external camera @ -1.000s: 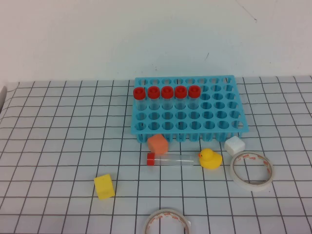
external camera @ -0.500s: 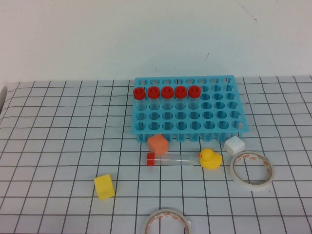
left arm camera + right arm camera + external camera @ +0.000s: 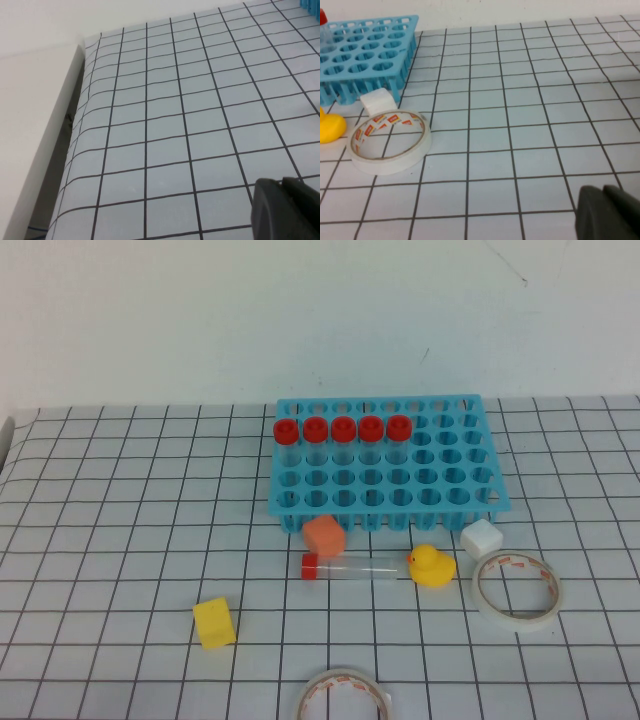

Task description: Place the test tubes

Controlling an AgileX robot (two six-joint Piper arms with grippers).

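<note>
At far edge of table (image 3: 120,520), rack (image 3: 492,502) holds five capped tubes (image 3: 343,430) upright in one row. Loose tube (image 3: 355,567) lies before rack, just beside duck (image 3: 432,566). Left gripper (image 3: 282,189), fingers pressed together, near left edge; right gripper (image 3: 603,194) likewise, right side.

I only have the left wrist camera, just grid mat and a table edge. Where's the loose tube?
Observer: The tube lies flat before the rack, cap end by the orange cube, other end at the duck.
Operator: My left gripper hangs shut over bare mat. The other?
Observer: The right gripper is shut too, over bare mat, its camera facing a tape roll and the rack.
Operator: Any racked?
Observer: Five red-capped tubes, upright in one row.
</note>
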